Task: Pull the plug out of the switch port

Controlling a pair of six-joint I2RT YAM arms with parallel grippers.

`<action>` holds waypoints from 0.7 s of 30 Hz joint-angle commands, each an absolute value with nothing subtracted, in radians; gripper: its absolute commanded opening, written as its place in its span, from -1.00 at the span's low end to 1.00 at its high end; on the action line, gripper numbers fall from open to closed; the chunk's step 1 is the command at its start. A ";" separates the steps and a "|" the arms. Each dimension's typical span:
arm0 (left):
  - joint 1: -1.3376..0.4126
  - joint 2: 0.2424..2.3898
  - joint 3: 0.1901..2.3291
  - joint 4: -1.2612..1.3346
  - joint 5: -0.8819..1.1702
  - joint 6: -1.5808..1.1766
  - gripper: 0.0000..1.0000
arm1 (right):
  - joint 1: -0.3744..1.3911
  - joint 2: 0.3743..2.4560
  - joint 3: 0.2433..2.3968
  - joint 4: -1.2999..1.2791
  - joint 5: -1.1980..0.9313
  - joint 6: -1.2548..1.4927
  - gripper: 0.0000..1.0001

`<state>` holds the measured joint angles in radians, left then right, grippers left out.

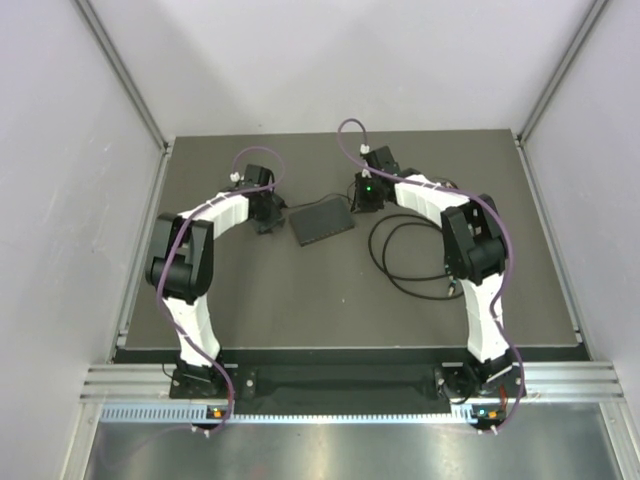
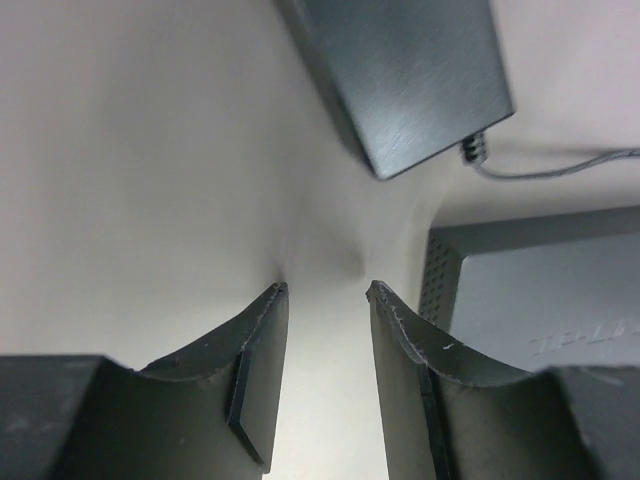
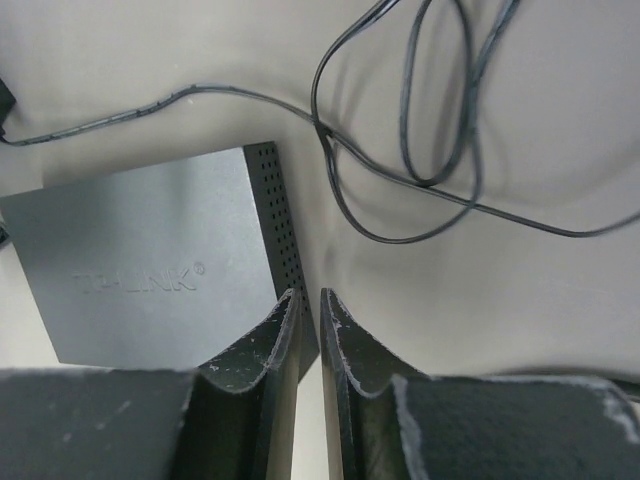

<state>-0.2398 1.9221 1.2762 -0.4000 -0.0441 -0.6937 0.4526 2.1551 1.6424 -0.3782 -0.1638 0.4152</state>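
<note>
The step in hand looks like the approach, since neither pincer holds anything yet. The left gripper (image 2: pixel 325 290) is spread, with bare table (image 2: pixel 150 150) showing in the gap. The right gripper (image 3: pixel 305 296) is almost pressed together, with only a thin slit left, and pinches nothing. To do this well, one arm should pin the switch (image 1: pixel 322 222) flat while the other takes the plug by its body, not by the cable (image 3: pixel 200 89). It should then draw the plug straight out along the socket's line. A sideways tug would likely drag the light box or strain the wire. The right gripper would need to spread before it can take anything.

The switch lies in the middle of the overhead view, slightly skewed, between the two grippers. It is a flat matte-black box with faint lettering (image 3: pixel 135 282) on its lid and rows of small vent holes (image 3: pixel 275 220) down one narrow side. It fills the lower right of the left wrist view. In the right wrist view it sits at the left, just beyond the gripper's tip. The plug is not clearly seen in any view; it is probably on the far edge.
</note>
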 commanded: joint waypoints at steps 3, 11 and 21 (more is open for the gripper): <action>-0.244 1.994 1.339 -0.377 -0.006 -0.692 -0.12 | 0.483 2.177 1.618 -0.334 -0.183 0.434 -0.72; -0.267 2.049 1.410 -0.402 0.032 -0.678 -0.12 | 0.529 2.109 1.505 -0.293 -0.181 0.448 -0.72; -0.267 2.004 1.422 -0.483 -0.054 -0.643 -0.02 | 0.528 2.022 1.436 -0.314 -0.124 0.465 -0.67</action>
